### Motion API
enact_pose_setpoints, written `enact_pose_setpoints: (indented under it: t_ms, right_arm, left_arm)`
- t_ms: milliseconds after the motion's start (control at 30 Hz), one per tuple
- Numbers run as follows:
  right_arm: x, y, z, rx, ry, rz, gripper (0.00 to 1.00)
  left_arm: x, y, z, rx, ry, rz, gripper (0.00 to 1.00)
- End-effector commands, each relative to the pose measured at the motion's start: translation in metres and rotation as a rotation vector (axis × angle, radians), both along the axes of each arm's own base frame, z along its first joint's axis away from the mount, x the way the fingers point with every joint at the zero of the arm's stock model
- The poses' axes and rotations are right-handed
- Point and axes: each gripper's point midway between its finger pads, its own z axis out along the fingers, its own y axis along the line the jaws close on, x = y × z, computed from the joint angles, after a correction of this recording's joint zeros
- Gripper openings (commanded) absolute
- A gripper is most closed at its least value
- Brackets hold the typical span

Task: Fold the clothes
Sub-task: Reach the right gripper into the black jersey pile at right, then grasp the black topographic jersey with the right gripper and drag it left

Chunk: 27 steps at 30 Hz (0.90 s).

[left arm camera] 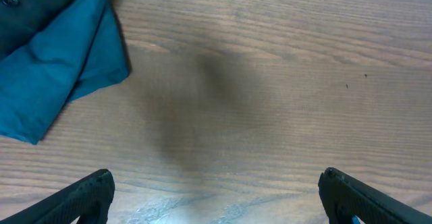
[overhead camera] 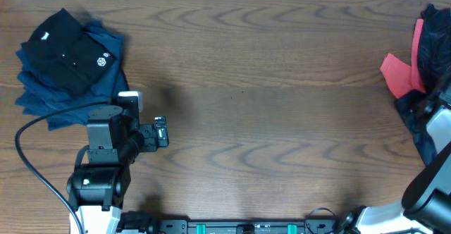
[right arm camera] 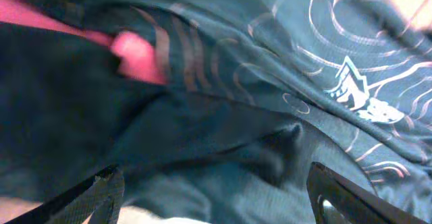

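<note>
Recorded 2 pincers spread wide: left gripper (left arm camera: 214, 180) above wooden table (left arm camera: 283, 82), right gripper (right arm camera: 214, 177) above black contour-print jersey (right arm camera: 324, 48).

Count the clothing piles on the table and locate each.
2. A folded stack far left, black polo on top; a loose heap at the right edge, partly off-frame, so more may be hidden.

left arm (overhead camera: 106, 146) tucked in close over its base, left gripper (overhead camera: 161, 133) pointing down, jaws spread super wide, right arm (overhead camera: 431, 174) reaching way out right, right gripper (right arm camera: 212, 187) jaws pretty wide apart too
</note>
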Motion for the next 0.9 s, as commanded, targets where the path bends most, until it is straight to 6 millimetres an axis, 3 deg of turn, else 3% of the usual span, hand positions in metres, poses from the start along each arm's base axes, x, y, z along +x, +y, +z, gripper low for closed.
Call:
enact_pose_setpoints:
  t_ms: [0,433,633,733,767,833,867]
  right_arm:
    - [0.000,-0.008,-0.009,0.031,-0.029,-0.034,0.83]
    - [0.047,-0.007,0.000,0.068,-0.229,0.087,0.80]
    - [0.052,-0.007,0.002,0.072,-0.251,0.096,0.73]
    - [0.053,-0.008,0.003,0.067,-0.257,0.097,0.53]
    - [0.053,-0.008,0.003,0.066,-0.258,0.097,0.42]
    - [0.053,-0.008,0.003,0.066,-0.257,0.097,0.06]
    - [0.053,-0.008,0.003,0.066,-0.258,0.097,0.01]
  left_arm:
    - [0.003,0.000,0.010,-0.014,-0.023,0.009,0.98]
    - [0.003,0.000,0.010,-0.014,-0.023,0.009,0.98]
    - [0.003,0.000,0.010,-0.014,-0.023,0.009,0.98]
    - [0.003,0.000,0.010,-0.014,-0.023,0.009,0.98]
    - [0.003,0.000,0.010,-0.014,-0.023,0.009,0.98]
    - [0.003,0.000,0.010,-0.014,-0.023,0.009,0.98]
    - [0.003,0.000,0.010,-0.014,-0.023,0.009,0.98]
